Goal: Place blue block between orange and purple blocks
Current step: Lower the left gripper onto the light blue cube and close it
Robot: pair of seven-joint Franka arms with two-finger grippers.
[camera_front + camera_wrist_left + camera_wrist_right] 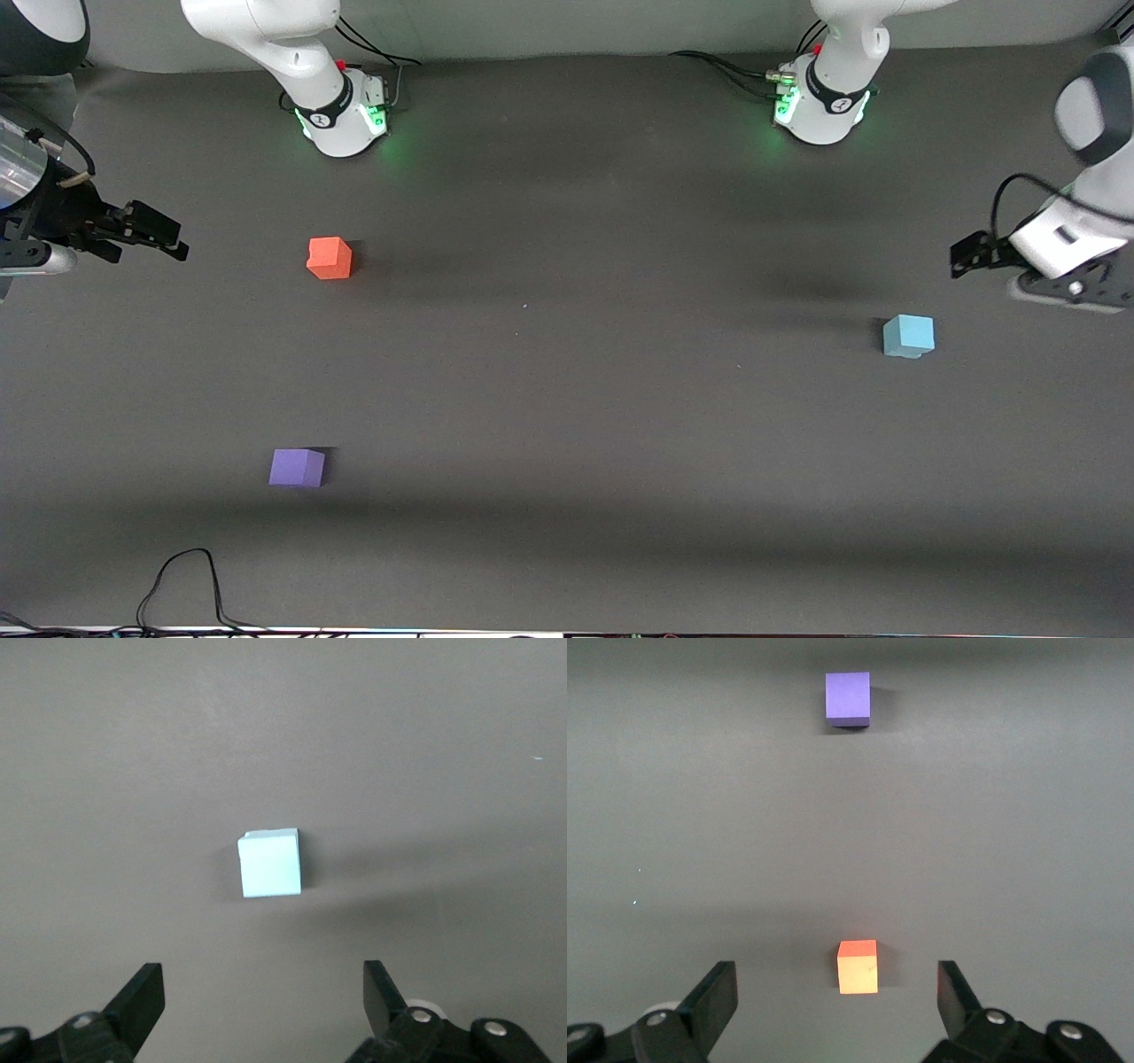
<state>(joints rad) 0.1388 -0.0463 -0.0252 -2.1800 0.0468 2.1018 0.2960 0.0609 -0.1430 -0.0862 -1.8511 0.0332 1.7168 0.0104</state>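
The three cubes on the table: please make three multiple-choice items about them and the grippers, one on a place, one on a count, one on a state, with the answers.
1. Where does the blue block lie?
A. Toward the left arm's end of the table
B. Between the orange and purple cubes
C. On top of the purple cube

2. How many cubes are on the table?
A. Two
B. Three
C. Four

3. In what state is the left gripper?
A. Shut on the blue block
B. Shut and empty
C. Open and empty

Answers:
1. A: the front view shows it alone near the left gripper, apart from the orange block and the purple block, which lie toward the right arm's end.
2. B: one blue, one orange, one purple.
3. C: its wrist view shows the fingers spread with the blue block lying untouched on the table; the right gripper is open too.
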